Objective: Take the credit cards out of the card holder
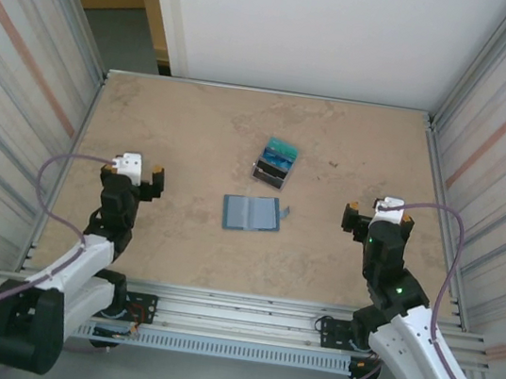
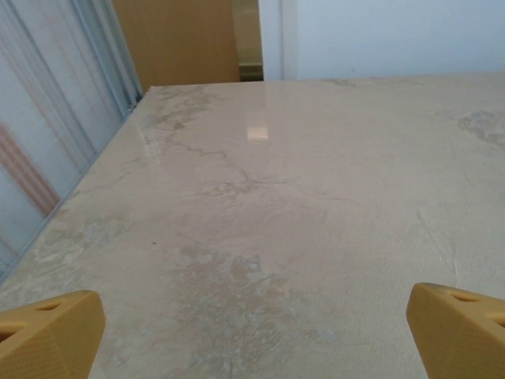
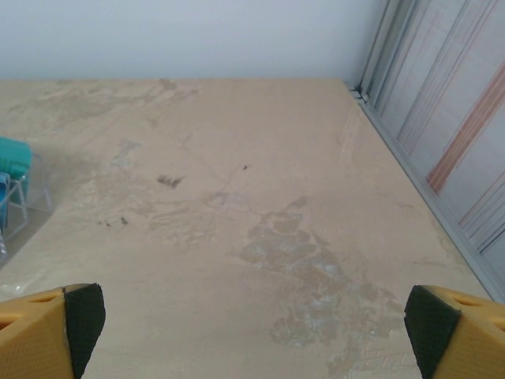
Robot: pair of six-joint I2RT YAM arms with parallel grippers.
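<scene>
Teal cards (image 1: 280, 154) stood in a clear tray (image 1: 270, 172); the blue card holder (image 1: 251, 213) lay open nearby; left hand (image 1: 139, 169) and right hand (image 1: 378, 212) hung released.

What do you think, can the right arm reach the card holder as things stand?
Probably yes: only bare table lies between its open hand and the card holder; the small tray sits farther back, off that path.

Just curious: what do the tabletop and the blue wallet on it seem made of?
The tabletop looks like polished beige stone or stone-look laminate: mottled veins, glossy reflection. The wallet looks like matte leather or fabric, no shine; too small to tell which.
</scene>
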